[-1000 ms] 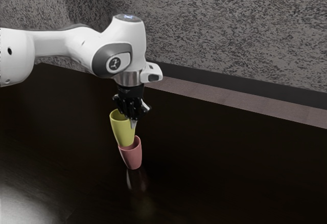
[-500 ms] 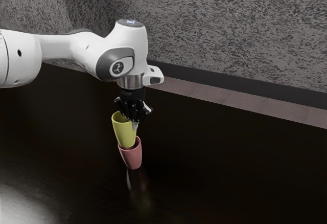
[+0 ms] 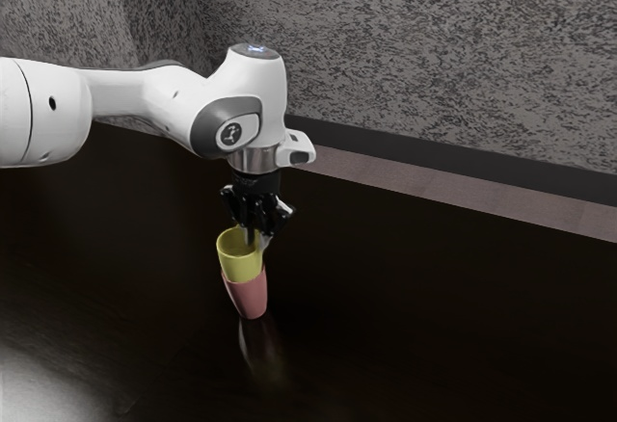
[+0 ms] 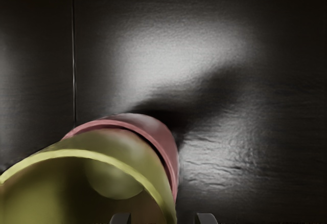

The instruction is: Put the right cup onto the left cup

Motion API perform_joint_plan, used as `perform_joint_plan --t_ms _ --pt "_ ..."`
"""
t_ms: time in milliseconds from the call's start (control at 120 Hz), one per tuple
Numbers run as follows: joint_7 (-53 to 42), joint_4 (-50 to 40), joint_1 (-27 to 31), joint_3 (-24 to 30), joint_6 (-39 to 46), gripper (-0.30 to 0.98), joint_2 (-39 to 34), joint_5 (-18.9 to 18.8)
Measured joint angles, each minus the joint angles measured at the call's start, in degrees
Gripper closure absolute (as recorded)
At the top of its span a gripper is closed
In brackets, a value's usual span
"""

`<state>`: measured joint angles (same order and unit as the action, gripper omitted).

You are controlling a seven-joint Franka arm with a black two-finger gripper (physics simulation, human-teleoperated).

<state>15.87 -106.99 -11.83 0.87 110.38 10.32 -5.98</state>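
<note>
The yellow cup (image 3: 242, 268) sits lower than before, deeper inside the pink cup (image 3: 249, 299). The gripper (image 3: 257, 240), lower too and shifted toward the exterior view's right, has its 2 fingers spread, 1 either side of the yellow cup's wall.

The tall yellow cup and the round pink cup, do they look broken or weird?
No, nothing stands out. The yellow cup is nested in the pink cup, and I see no cracks or spills on the dark table.
</note>
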Motion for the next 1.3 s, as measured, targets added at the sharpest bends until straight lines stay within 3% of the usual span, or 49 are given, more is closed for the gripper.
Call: perform_joint_plan --t_ms 167,375,767,1300 --pt "1.2 0.0 0.0 0.0 -0.7 0.34 -0.2 0.5" --pt "2.6 0.8 -0.3 0.1 -2.9 0.19 -2.3 0.7" --pt "2.1 3.0 -0.7 -0.6 -6.6 0.04 -5.1 1.7" --pt "-10.1 6.2 -3.5 -5.9 -11.3 0.00 -6.7 5.0"
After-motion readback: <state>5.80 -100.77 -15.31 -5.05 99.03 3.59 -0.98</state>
